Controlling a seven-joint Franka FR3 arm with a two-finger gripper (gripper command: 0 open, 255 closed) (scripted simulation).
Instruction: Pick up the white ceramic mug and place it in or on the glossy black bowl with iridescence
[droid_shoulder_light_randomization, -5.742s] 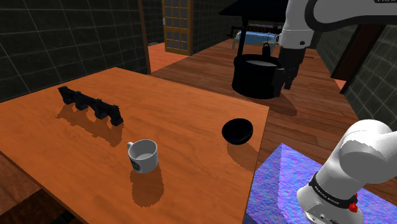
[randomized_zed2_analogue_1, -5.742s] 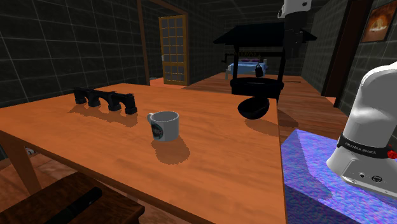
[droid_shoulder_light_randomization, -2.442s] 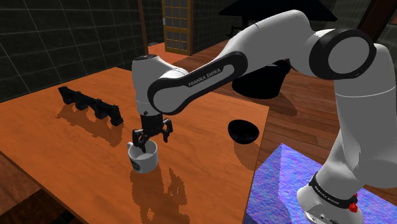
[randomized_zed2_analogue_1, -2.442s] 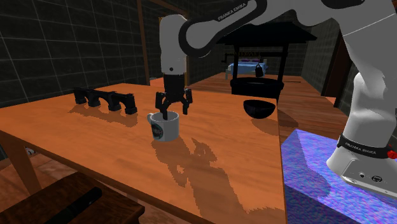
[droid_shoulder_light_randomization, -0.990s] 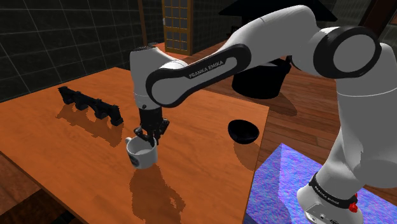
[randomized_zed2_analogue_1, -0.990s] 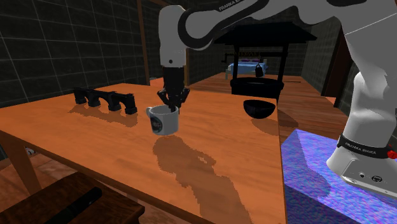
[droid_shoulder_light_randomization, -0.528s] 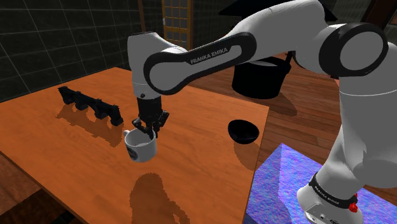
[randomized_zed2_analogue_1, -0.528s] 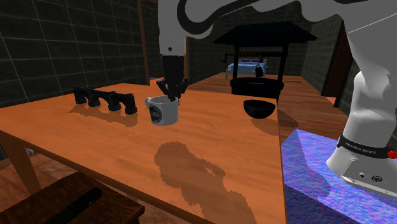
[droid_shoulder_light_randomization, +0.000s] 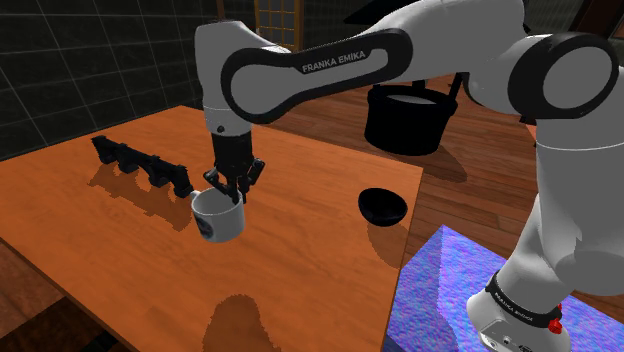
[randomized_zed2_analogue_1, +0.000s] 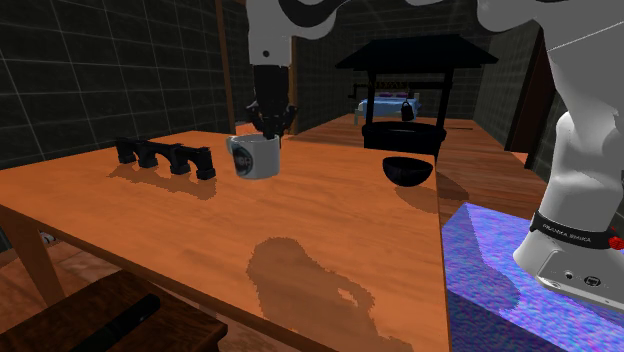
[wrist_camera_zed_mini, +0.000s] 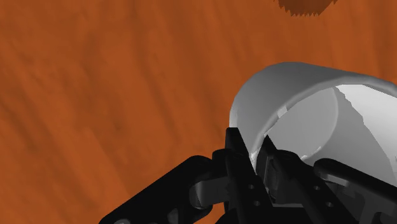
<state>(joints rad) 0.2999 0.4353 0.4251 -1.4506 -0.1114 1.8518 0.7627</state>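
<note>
Mug (droid_shoulder_light_randomization: 218, 217), white with a dark emblem, hangs in the air above the table (droid_shoulder_light_randomization: 300, 262), its rim pinched between the black fingers (wrist_camera_zed_mini: 236, 156). The black bowl (droid_shoulder_light_randomization: 382, 206) sits well apart, near the table's edge. The fingers hide part of the rim, and the wrist view cuts off the mug's far side.

White capitals reading "FRANKA EMIKA" run along the dark section of the arm (droid_shoulder_light_randomization: 340, 62) above and to the right of the mug (droid_shoulder_light_randomization: 218, 215), as seen from the shoulder view. A dark emblem (randomized_zed2_analogue_1: 242, 159) sits on the mug's side, but any lettering in it cannot be made out. Well away from the mug, a black band (randomized_zed2_analogue_1: 572, 232) around the arm's base carries a line of small white letters, too faint to read with certainty.
</note>
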